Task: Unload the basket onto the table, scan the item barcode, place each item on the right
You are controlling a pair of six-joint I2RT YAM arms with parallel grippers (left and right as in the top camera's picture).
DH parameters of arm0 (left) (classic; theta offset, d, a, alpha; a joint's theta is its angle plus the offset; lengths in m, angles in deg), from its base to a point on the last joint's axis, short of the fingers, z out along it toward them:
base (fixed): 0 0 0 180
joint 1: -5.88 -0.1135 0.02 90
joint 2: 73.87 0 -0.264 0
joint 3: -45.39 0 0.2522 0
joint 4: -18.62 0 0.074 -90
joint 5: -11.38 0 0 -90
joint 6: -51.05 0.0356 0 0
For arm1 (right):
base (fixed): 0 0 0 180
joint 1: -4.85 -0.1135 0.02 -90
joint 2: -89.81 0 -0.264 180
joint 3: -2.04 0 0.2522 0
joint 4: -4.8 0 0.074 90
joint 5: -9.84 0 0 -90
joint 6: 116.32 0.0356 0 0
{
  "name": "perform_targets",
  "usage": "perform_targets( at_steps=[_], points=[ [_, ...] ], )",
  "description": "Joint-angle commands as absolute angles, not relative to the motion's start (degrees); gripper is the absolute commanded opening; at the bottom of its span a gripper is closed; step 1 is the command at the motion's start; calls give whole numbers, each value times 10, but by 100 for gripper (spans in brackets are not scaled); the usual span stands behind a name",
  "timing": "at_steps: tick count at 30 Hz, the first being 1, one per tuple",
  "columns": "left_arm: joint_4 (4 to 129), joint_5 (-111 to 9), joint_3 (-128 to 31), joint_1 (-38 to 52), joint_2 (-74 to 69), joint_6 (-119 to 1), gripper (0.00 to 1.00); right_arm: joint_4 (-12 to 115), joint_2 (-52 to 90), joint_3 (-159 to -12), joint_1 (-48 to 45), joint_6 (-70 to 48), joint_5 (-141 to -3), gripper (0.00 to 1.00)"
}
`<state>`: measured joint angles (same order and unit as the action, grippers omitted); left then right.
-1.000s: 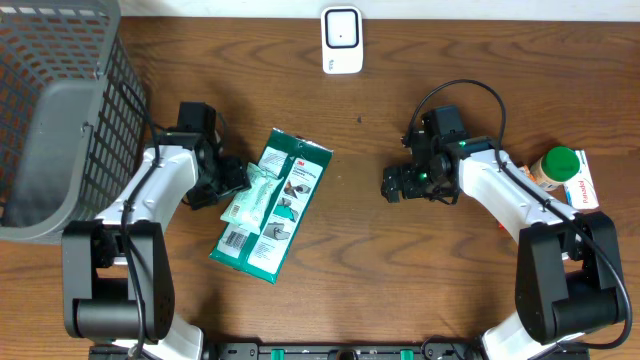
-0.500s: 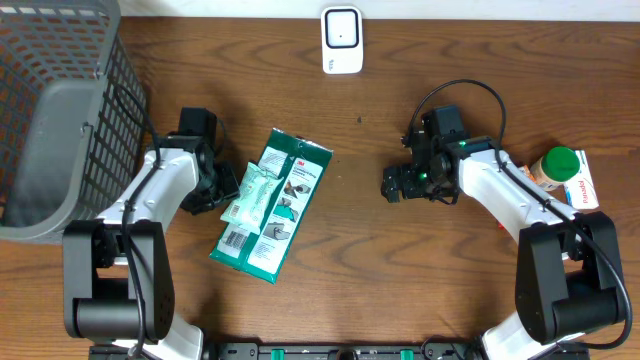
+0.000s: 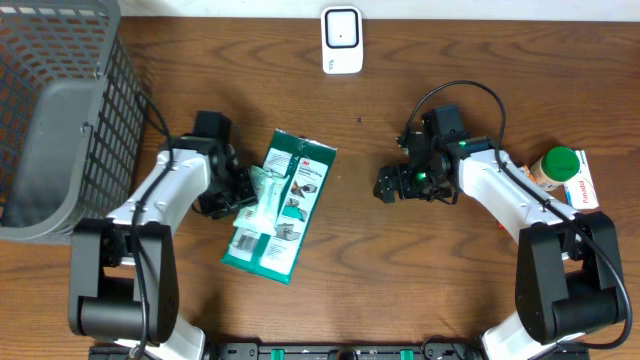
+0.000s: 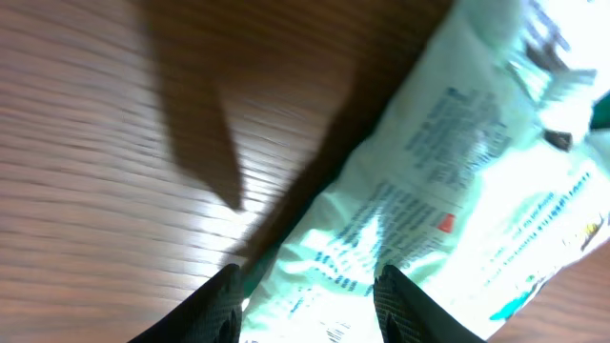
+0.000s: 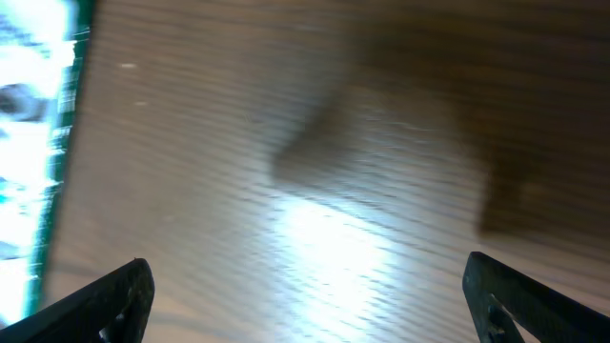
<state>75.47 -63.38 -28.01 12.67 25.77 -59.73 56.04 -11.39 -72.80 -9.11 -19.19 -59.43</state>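
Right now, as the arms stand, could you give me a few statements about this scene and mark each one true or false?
1. The left gripper has the green packet between its fingers. True.
2. The right gripper holds the packet. False: it is open, empty and apart from the packet.
3. The white scanner sits at the table's far edge. True.
4. The green-capped bottle stands in the grey basket. False: it stands beside the right arm; the basket is on the left side.
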Motion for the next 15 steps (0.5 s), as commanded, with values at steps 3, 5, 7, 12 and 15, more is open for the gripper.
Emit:
perform_targets(
  at_steps=[3,5,7,12,15],
  points=[
    [756,-612,-274,170,259,-599,47,556,-108,-737,-95,-198,-475,99],
    [747,-612,-274,180,259,-601,47,556,-108,-737,-95,-198,-447,98],
    [738,-612,-274,184,259,-610,47,554,-108,-737,-99,-198,-419,97],
    [721,-608,-274,186,259,-627,47,544,-108,-737,-127,-193,-406,94],
    [720,-608,-274,186,259,-626,47,529,-108,-737,-150,-176,-406,82]
  ],
)
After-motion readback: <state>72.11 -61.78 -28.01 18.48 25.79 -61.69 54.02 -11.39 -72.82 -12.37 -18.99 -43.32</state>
